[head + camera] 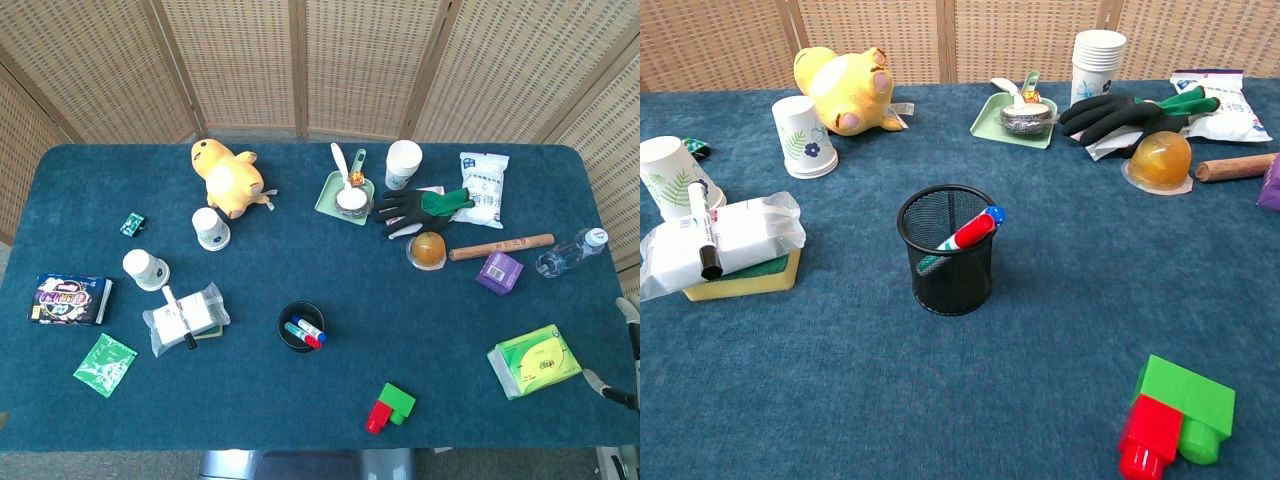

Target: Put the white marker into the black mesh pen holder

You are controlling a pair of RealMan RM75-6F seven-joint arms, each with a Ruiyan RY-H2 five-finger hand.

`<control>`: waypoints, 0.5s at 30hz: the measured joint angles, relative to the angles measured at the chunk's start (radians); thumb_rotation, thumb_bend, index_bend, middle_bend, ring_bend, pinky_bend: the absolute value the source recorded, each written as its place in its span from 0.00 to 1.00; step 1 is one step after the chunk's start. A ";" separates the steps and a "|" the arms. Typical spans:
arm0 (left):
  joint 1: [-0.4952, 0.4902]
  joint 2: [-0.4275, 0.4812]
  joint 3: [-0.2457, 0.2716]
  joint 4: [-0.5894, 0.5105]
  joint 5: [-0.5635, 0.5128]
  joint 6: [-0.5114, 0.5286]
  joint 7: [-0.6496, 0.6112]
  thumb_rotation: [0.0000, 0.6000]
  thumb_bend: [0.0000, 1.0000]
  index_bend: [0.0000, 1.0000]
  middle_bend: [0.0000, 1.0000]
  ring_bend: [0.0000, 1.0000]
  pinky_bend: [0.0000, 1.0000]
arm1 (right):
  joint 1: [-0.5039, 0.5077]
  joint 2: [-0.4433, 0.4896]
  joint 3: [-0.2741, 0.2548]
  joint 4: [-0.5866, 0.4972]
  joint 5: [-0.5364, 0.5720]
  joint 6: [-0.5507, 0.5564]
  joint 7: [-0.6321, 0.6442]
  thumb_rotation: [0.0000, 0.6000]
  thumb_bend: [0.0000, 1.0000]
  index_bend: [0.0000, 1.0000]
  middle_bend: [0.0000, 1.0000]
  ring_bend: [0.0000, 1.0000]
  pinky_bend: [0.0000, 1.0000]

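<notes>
The white marker, with a black cap at its near end, lies on top of a plastic-wrapped white pack at the table's left. The black mesh pen holder stands upright mid-table, well to the right of the marker. It holds a red-capped marker and a blue-capped one. Only slivers of my right hand show at the head view's right edge, far from both objects, but its grey fingertips can be made out. My left hand is in neither view.
Paper cups stand behind the pack, and a yellow plush toy lies beyond them. A red and green block sits front right. A black glove, an orange jelly cup, a green tray and snack packs fill the back right.
</notes>
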 measured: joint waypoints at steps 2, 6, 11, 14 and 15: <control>0.000 0.000 0.000 0.000 0.000 -0.001 0.002 1.00 0.06 0.00 0.00 0.00 0.00 | -0.001 0.000 0.001 0.000 0.001 0.000 0.000 1.00 0.00 0.00 0.00 0.00 0.00; 0.000 -0.002 0.001 0.000 0.000 -0.004 0.005 1.00 0.06 0.00 0.00 0.00 0.00 | -0.002 0.000 0.004 0.001 0.004 -0.002 0.002 1.00 0.00 0.00 0.00 0.00 0.00; -0.012 -0.002 -0.005 -0.001 -0.006 -0.021 0.003 1.00 0.06 0.00 0.00 0.00 0.00 | -0.002 0.002 0.008 0.003 0.008 -0.005 0.017 1.00 0.00 0.00 0.00 0.00 0.00; -0.042 -0.003 -0.021 0.008 -0.003 -0.041 0.002 1.00 0.06 0.00 0.00 0.00 0.00 | -0.004 0.006 0.012 0.004 0.015 -0.005 0.034 1.00 0.00 0.00 0.00 0.00 0.00; -0.058 -0.002 -0.028 0.015 0.001 -0.050 0.000 1.00 0.06 0.01 0.00 0.00 0.00 | -0.005 0.008 0.013 0.004 0.015 -0.005 0.042 1.00 0.00 0.00 0.00 0.00 0.00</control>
